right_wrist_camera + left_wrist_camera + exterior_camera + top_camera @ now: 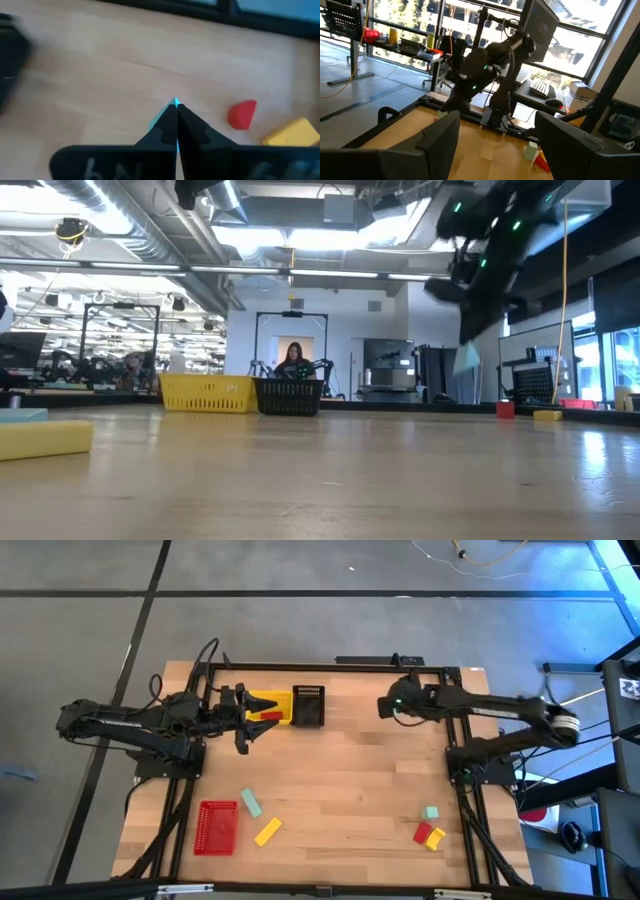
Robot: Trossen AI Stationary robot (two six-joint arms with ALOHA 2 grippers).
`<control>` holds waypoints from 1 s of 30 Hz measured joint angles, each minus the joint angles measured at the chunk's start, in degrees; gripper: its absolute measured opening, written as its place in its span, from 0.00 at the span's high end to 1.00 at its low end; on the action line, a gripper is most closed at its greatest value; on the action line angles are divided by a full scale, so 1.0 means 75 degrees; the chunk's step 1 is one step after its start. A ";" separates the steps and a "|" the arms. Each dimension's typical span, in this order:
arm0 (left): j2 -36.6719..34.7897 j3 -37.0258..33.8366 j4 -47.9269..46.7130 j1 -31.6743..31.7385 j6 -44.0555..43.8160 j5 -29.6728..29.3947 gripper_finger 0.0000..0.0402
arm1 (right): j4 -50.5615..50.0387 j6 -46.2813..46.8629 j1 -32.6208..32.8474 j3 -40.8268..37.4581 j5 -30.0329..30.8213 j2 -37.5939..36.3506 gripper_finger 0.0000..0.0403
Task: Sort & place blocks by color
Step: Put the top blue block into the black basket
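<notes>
Right gripper (175,117) pinched narrow on a thin teal block (170,106), raised above the table (340,790). Beyond its fingertips, well apart: red block (242,114), with yellow block (292,133) just beside. Left gripper (495,145) spread wide, empty, over the yellow basket (270,703) beside the black basket (308,705).

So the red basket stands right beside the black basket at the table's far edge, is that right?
Not quite: the high view shows the yellow basket beside the black basket there; the red basket lies at the near edge.
</notes>
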 joint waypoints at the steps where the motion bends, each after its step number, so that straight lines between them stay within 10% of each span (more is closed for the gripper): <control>1: 0.0000 0.0000 -0.0003 -0.0001 0.0000 0.0000 0.37 | 0.0028 -0.0143 0.0098 0.0000 -0.0078 -0.0269 0.99; 17: 0.0379 0.0000 -0.0104 0.0001 -0.0194 0.0232 0.37 | 0.5454 -0.2476 0.2394 0.0026 -0.2096 -0.1454 1.00; 30: 0.0155 0.0003 0.0439 0.0001 -0.0227 0.0670 0.37 | 0.6198 -0.2521 0.2782 0.0026 -0.2084 -0.0777 1.00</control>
